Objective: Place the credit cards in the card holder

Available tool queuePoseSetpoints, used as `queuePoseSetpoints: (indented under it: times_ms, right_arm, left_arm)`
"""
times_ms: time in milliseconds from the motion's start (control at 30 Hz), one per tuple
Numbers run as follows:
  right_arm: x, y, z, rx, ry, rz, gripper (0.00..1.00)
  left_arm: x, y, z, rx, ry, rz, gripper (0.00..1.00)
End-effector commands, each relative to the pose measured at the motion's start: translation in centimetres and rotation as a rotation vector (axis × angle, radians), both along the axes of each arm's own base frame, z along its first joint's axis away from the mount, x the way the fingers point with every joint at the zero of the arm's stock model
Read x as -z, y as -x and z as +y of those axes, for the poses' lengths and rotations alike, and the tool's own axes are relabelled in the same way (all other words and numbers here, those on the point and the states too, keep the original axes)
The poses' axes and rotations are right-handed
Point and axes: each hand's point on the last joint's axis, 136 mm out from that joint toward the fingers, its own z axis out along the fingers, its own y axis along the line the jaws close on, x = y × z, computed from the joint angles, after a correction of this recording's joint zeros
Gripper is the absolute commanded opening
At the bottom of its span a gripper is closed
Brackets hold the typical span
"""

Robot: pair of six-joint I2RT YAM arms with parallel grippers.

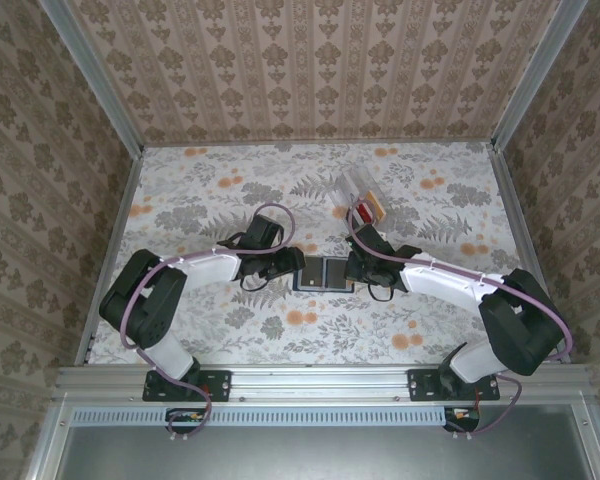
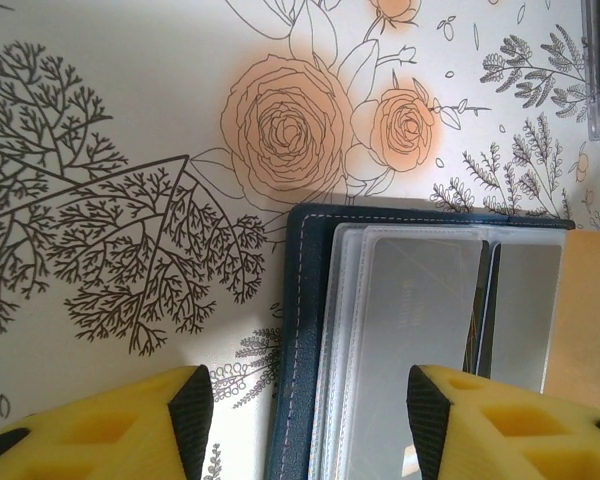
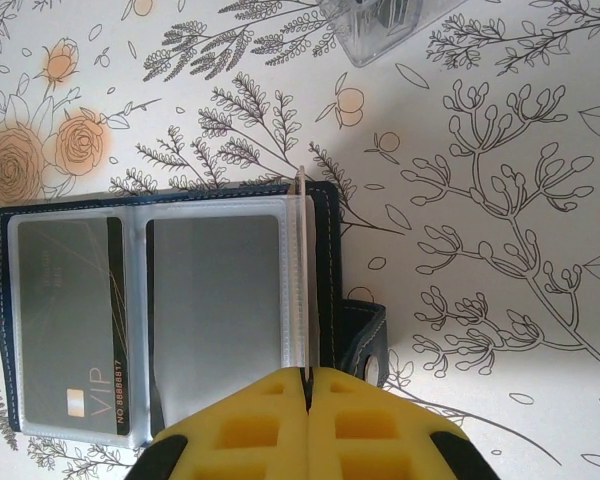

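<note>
- Holder (image 1: 325, 272) is lying open on the flowered table (image 1: 230, 330), mid-table, in the top view.
- Left gripper (image 1: 298, 266) is reaching in at its left end and the right gripper (image 1: 352, 268) at its right end.
- Clear box (image 1: 355, 185) is sitting beyond the right gripper, apart from the holder, with a red card (image 1: 361, 213) and something orange showing inside.
- Jaw state is too small to read from above.
- Left wrist: the left gripper (image 2: 308, 410) is hovering with its jaws spread wide and nothing between them.
- One finger is hanging over bare table, and the other finger (image 2: 480, 420) is sitting over the holder's clear sleeves. I cannot tell if it is touching.
- Holder's navy stitched edge (image 2: 295, 330) is running up between the two fingers.
- Grey cards (image 2: 420, 310) are showing through the sleeves.
- A tan card (image 2: 590, 320) is standing as a flat face at the frame's right edge, just past the sleeves.
- Right wrist: the right gripper (image 3: 307, 400) is pinching fully closed, its two yellow fingers pressing together on a thin sheet seen edge-on (image 3: 300, 250). This is likely the tan card, though a sleeve leaf is lying against it.
- That sheet is standing upright over the holder's right half, near the navy edge (image 3: 325, 260).
- A grey card marked VIP (image 3: 70, 320) is sitting in the left sleeve.
- Tab (image 3: 365, 340) with its pale snap is sticking out to the right, just beside the fingers.
- Box corner (image 3: 380, 25) is showing at the top.
</note>
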Motion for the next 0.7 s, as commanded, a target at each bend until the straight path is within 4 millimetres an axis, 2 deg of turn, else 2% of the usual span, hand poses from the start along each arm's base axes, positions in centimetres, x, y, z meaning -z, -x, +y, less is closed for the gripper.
queuePoseSetpoints:
  times_ms: [0, 233, 333, 667]
  right_arm:
    - [0.5, 0.4, -0.1, -0.013, 0.016, 0.002, 0.00]
    - [2.2, 0.4, 0.6, -0.025, 0.003, 0.030, 0.00]
    - [2.1, 0.3, 1.3, -0.035, -0.039, 0.026, 0.00]
    - [-2.3, -0.7, 4.5, -0.097, -0.243, -0.075, 0.00]
  left_arm:
    - [0.1, 0.1, -0.3, -0.001, 0.003, 0.014, 0.57]
    - [0.4, 0.2, -0.5, 0.007, 0.001, 0.023, 0.56]
    - [0.5, 0.3, -0.6, 0.008, 0.000, 0.024, 0.55]
    - [0.5, 0.4, -0.9, 0.013, -0.001, 0.023, 0.54]
